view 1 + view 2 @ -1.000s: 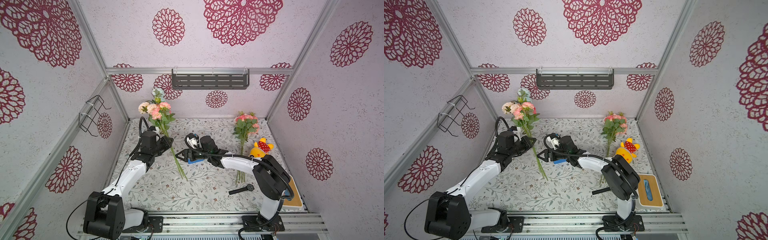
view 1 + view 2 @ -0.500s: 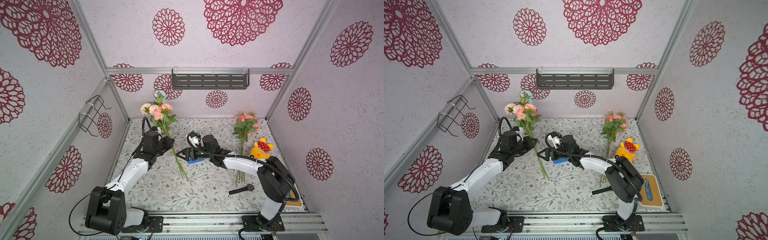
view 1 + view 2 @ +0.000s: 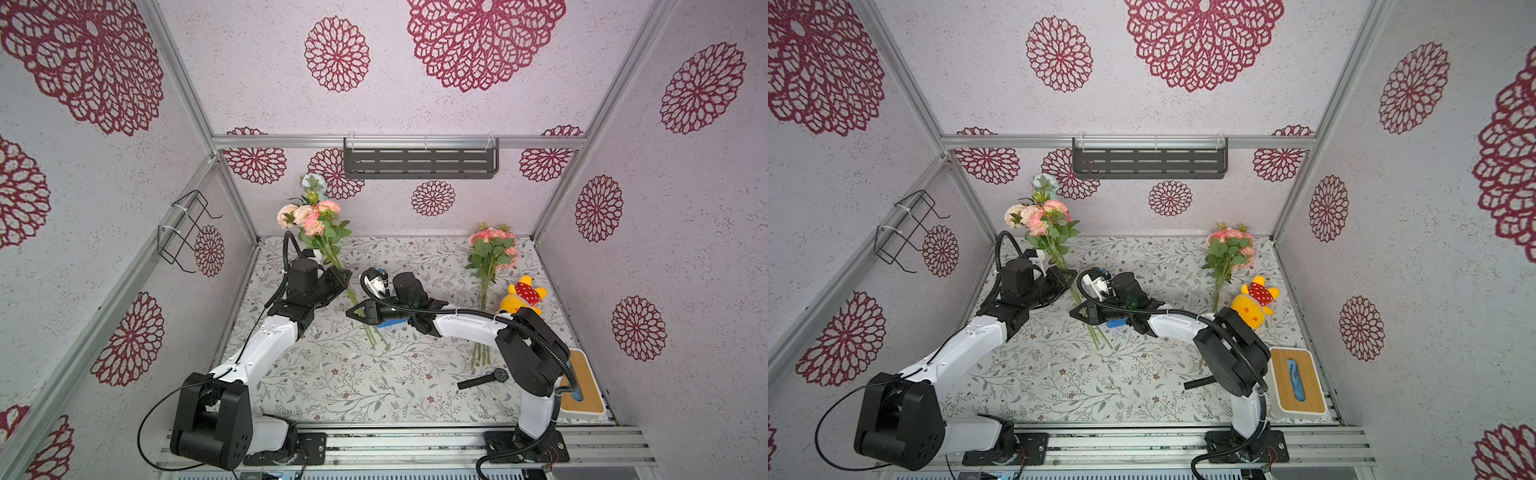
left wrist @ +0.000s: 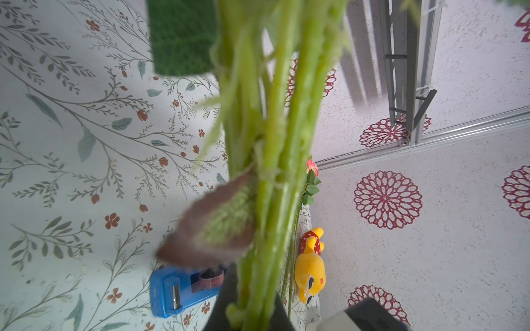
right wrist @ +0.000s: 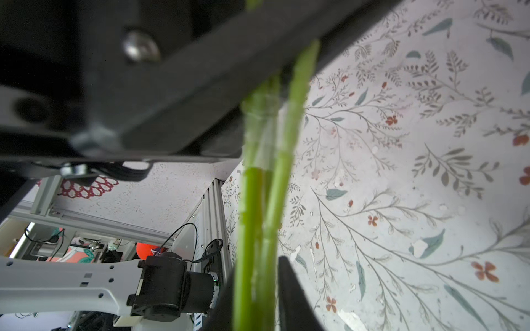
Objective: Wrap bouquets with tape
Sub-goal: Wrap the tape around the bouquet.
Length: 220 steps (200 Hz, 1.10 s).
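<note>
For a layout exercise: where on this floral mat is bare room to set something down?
Bare: mat's front, between left arm and black wristwatch; back strip between the held pink rose bouquet and the lying bouquet. Crowded: centre, where left gripper and right gripper hold stems near the blue plastic tape dispenser; right edge, by the yellow plush toy.

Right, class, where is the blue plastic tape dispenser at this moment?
In both top views the blue plastic tape dispenser sits mid-table, partly hidden under the white right arm, just right of the stems of the held pink-and-peach rose bouquet.
</note>
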### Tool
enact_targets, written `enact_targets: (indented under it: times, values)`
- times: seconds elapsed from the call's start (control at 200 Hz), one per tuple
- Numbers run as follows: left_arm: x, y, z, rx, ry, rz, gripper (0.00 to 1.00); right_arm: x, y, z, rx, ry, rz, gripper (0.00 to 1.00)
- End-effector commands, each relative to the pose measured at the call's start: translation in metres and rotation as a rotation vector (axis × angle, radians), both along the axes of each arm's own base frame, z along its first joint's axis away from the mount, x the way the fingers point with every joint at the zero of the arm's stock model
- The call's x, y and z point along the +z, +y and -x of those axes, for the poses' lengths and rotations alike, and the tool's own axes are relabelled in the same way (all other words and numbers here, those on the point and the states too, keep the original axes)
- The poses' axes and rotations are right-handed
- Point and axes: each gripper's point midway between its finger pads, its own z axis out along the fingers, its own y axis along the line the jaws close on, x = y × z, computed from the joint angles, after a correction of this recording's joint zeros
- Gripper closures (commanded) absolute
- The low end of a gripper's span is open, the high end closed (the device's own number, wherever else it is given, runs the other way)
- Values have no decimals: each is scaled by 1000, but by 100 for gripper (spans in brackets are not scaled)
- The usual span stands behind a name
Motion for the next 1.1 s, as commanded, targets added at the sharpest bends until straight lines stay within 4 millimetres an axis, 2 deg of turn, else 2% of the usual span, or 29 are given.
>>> enact_targets:
  times: [0.0,0.15,0.25,0.425,0.56,0.811,1.096]
  values:
    - [35,-8,-3,-12,-106,38,100,1,-13,-12,-86,-66,60,99]
    - [22,-7,-2,0,-67,24,100,-10,-23,-23,-186,-141,217,100]
    - [13,-7,-1,-2,-38,17,87,-11,-25,-24,-218,-203,299,100]
    - [2,-14,2,-19,-16,10,68,-2,-20,-25,-235,-228,300,100]
    - [-4,-19,4,-29,-4,-7,60,-1,-19,-27,-244,-228,304,100]
    - [-40,-22,11,-20,123,-62,58,6,-14,-29,-247,-227,290,100]
    - [-43,-33,12,-48,121,-85,58,0,-11,-29,-240,-246,340,100]
